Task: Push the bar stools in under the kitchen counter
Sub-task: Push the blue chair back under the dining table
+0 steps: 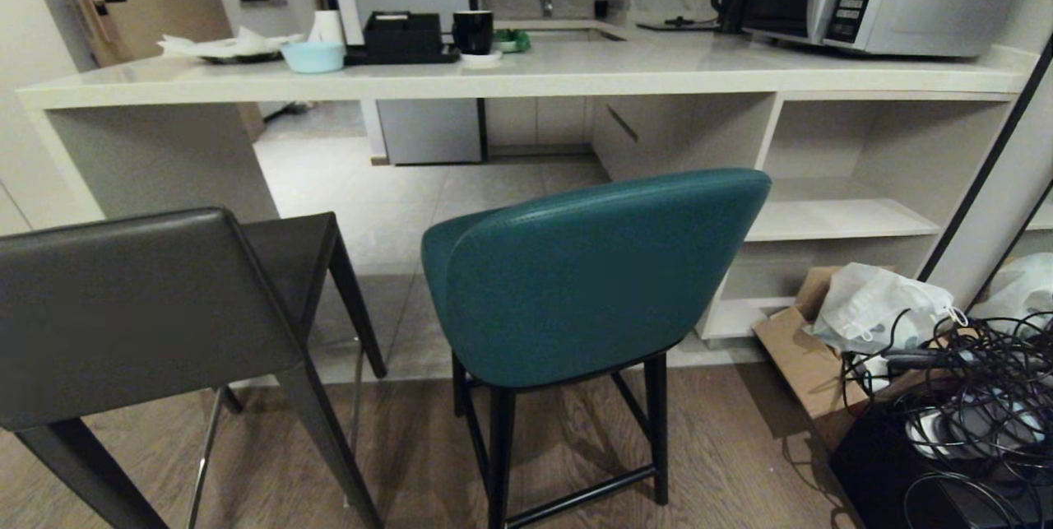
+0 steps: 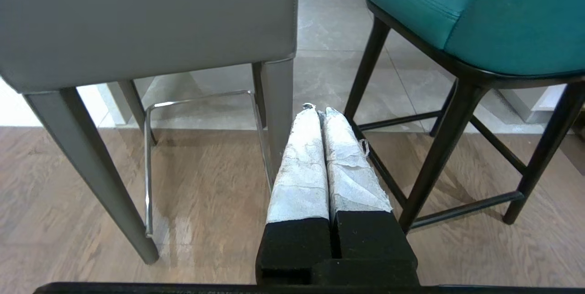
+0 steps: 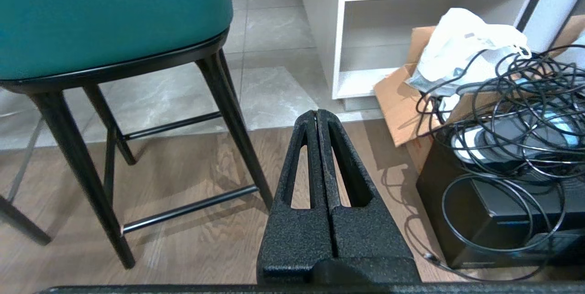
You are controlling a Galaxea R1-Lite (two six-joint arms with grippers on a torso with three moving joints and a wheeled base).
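Standing clear of the kitchen counter [image 1: 576, 72], the teal stool [image 1: 592, 282] and grey stool [image 1: 140, 307] could tip if shoved high; left gripper [image 2: 320, 113] and right gripper [image 3: 316, 115] are both closed, empty

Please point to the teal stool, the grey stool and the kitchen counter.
teal stool [image 1: 592, 282], head view, on its curved back.
grey stool [image 1: 123, 307], head view, on its low back.
kitchen counter [image 1: 576, 68], head view, on its bare top.
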